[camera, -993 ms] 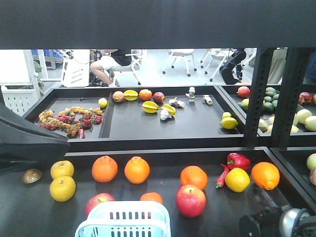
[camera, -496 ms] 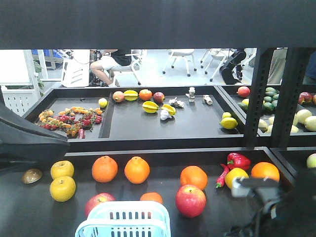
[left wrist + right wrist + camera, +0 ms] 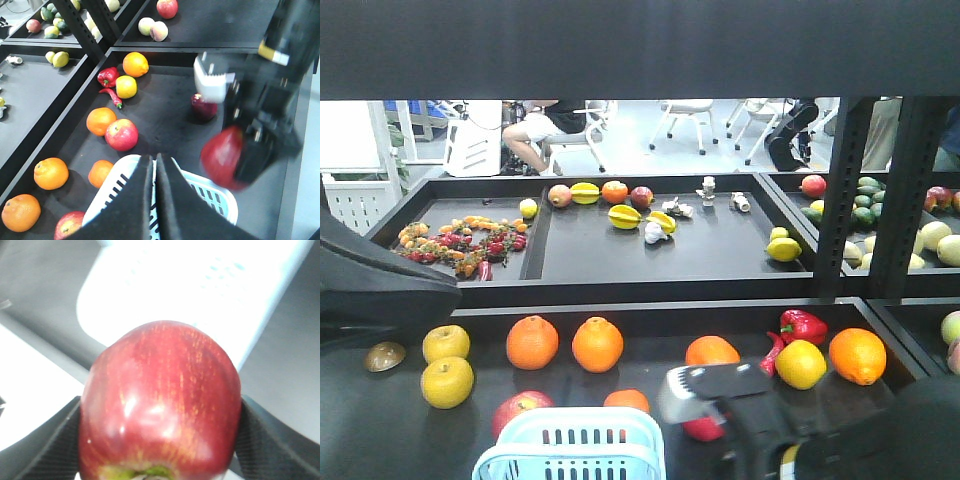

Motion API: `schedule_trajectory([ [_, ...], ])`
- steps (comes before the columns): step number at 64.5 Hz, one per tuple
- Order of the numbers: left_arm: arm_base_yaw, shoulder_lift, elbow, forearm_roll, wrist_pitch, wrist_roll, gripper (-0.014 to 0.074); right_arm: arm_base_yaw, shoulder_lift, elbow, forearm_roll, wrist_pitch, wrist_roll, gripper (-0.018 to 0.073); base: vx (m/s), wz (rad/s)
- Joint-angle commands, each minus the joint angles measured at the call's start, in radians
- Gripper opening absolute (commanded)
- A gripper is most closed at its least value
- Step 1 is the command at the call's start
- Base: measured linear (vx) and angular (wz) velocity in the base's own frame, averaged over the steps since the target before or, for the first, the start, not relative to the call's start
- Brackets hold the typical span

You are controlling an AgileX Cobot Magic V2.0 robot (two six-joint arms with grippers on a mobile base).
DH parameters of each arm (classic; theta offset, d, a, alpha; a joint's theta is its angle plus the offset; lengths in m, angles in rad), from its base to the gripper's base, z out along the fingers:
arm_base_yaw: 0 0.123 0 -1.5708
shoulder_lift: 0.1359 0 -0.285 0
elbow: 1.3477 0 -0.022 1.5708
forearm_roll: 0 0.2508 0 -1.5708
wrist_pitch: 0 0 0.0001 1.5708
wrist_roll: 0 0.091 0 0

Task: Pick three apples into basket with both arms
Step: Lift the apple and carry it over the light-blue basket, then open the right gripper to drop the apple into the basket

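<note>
apple [image 3: 160, 390] held in right gripper [image 3: 240, 150], seen by wrist cams only. left gripper [image 3: 154, 200] jaws together, empty, over basket [image 3: 215, 192]; contents hidden.

At the near tray [image 3: 165, 130] are four apples [image 3: 222, 157] [image 3: 204, 107] [image 3: 121, 134] [image 3: 70, 225], five oranges [image 3: 135, 64] [image 3: 100, 121] [image 3: 101, 172] [image 3: 50, 172] [image 3: 19, 212], two red peppers [image 3: 107, 76] [image 3: 112, 97] and one basket [image 3: 212, 192].

Light: bright, even.
Glare: basket [image 3: 200, 285] overexposed white, right wrist view.
Blur: right arm [image 3: 765, 425] smeared, front view; apple [image 3: 222, 155] soft.
</note>
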Motion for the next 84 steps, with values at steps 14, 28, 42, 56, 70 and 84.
schedule_trajectory([
  [14, -0.005, -0.011, -0.028, -0.031, -0.054, -0.008, -0.0008, 0.030, 0.141, -0.026, 0.029, -0.292, -0.012, 0.0370, 0.00, 0.00],
  [28, -0.005, -0.011, -0.028, -0.031, -0.054, -0.008, -0.0008, 0.030, 0.206, -0.026, 0.067, -0.337, -0.012, 0.0556, 0.00, 0.00],
  [42, -0.005, -0.011, -0.028, -0.031, -0.054, -0.008, -0.0008, 0.030, 0.229, -0.026, 0.080, -0.349, -0.011, 0.0637, 0.00, 0.00],
  [56, -0.005, -0.011, -0.028, -0.031, -0.054, -0.008, -0.0008, 0.030, 0.229, -0.026, 0.095, -0.336, -0.011, 0.0613, 0.00, 0.00],
  [70, -0.005, -0.011, -0.028, -0.031, -0.054, -0.008, -0.0008, 0.030, 0.177, -0.026, 0.114, -0.222, -0.011, 0.0394, 0.00, 0.00],
  [84, -0.005, -0.011, -0.028, -0.031, -0.054, -0.008, -0.0008, 0.006, 0.034, -0.026, 0.102, -0.090, -0.012, 0.0043, 0.00, 0.00],
])
